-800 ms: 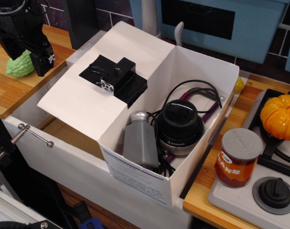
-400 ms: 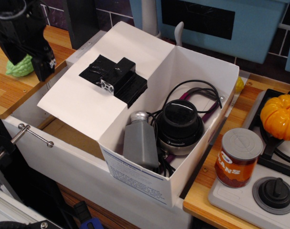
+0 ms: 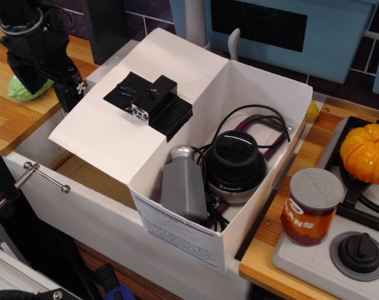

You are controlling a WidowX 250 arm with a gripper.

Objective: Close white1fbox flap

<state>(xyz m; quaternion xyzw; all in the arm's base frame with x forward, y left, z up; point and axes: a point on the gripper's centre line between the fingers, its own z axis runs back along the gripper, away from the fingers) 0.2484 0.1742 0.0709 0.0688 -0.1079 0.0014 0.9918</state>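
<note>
The white1fbox (image 3: 180, 230) stands open in the middle, printed text on its front wall. Inside it are a grey bottle (image 3: 183, 184), a black round device (image 3: 235, 164) and dark cables. Its flap (image 3: 108, 134) is folded out to the left, lying open and tilted, with the black taped block handle (image 3: 153, 103) facing up. My black gripper (image 3: 69, 92) hangs at the upper left, just off the flap's far left edge and level with the handle. Its fingers point down; I cannot make out whether they are apart.
The box sits in a bigger white tub (image 3: 83, 206) with a metal bar handle (image 3: 45, 178). A green object (image 3: 24, 89) lies on the wooden counter behind the gripper. A bean can (image 3: 311, 206), an orange pumpkin (image 3: 366, 152) and a stove knob (image 3: 359, 251) are on the right.
My gripper has moved right and slightly down, from over the green object to the flap's left edge. The box and flap have not moved.
</note>
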